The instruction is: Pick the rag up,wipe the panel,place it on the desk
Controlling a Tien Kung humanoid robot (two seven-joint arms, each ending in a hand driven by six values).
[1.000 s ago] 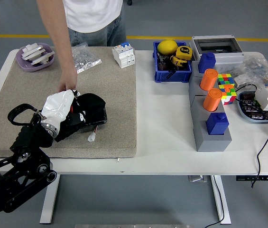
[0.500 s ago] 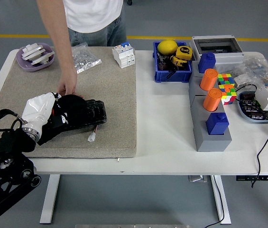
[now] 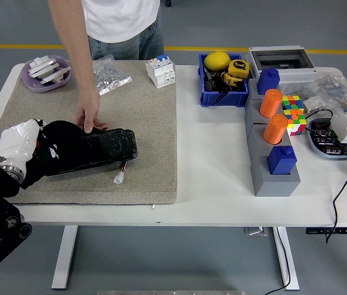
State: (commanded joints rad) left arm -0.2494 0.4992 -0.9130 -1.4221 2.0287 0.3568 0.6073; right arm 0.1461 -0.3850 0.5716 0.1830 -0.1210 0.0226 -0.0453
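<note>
On the left side of the white tabletop, a beige mat carried a long black panel lying flat near the mat's front edge. A small white connector on a red wire lay just in front of the panel's right end. The left robot hand, white-covered, came in from the lower left corner and rested at the panel's left end, pressed onto a bunched black rag that lay on top of that end. Whether its fingers were closed around the rag or only laid on it could not be told. A person in a white shirt stood at the far side, one hand reaching down with its fingertips touching the panel's far edge. Farther back on the mat sat a purple dish of white parts, a clear bag and a white breaker. To the right, well apart, stood a blue bin and a grey block with orange cylinders.
</note>
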